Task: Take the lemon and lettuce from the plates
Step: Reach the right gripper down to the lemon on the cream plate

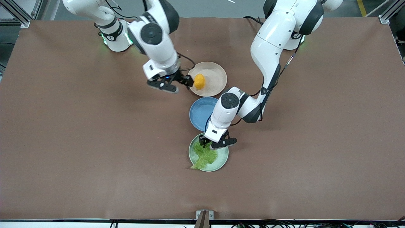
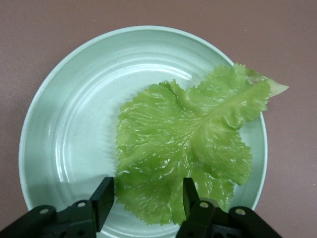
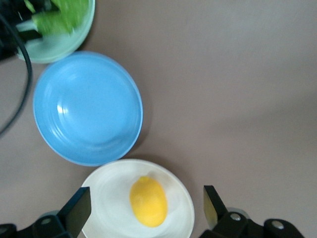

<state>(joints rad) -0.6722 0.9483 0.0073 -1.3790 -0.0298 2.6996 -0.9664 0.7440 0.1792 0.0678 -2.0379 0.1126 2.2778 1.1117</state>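
The lemon point(image 1: 199, 81) point(image 3: 148, 202) lies on the beige plate point(image 1: 215, 72) point(image 3: 106, 201). My right gripper point(image 1: 182, 83) point(image 3: 146, 203) hangs high up beside that plate, open wide, not yet around the lemon. The lettuce point(image 1: 205, 155) point(image 2: 188, 144) lies flat on the mint green plate point(image 1: 223, 158) point(image 2: 74, 124), its stem end over the rim. My left gripper point(image 1: 211, 144) point(image 2: 147, 193) is low over that plate. Its fingers stand apart at the two sides of the leaf's broad end, which lies between them.
A blue plate point(image 1: 198, 112) point(image 3: 86, 109) with nothing on it sits between the two plates, partly under the left arm. The three plates stand close together in a row mid-table. Bare brown table point(image 1: 95, 142) lies all around.
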